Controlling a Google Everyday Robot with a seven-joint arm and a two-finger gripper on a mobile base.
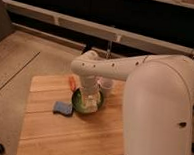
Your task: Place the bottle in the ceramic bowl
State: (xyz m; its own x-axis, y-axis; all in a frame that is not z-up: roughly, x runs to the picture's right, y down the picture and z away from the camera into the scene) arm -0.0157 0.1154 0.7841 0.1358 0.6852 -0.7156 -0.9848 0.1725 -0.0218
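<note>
One wooden table [51, 134] carries everything you see: the blue sponge [63, 107] at left, then the ceramic bowl [77, 101], mostly hidden behind the gripper [90, 104] held above it. You cannot tell the finger spread. The bottle's [72, 82] orange sliver shows behind the bowl's left rim, its axis unclear. A translucent cup [107, 85] stands right.

The green bowl [78, 102] sits round and glossy on the table [46, 133]. The claw [90, 104] hangs over its middle, covering most of it. The bottle [72, 82], an orange-tan sliver, shows just behind the bowl's left rim.
</note>
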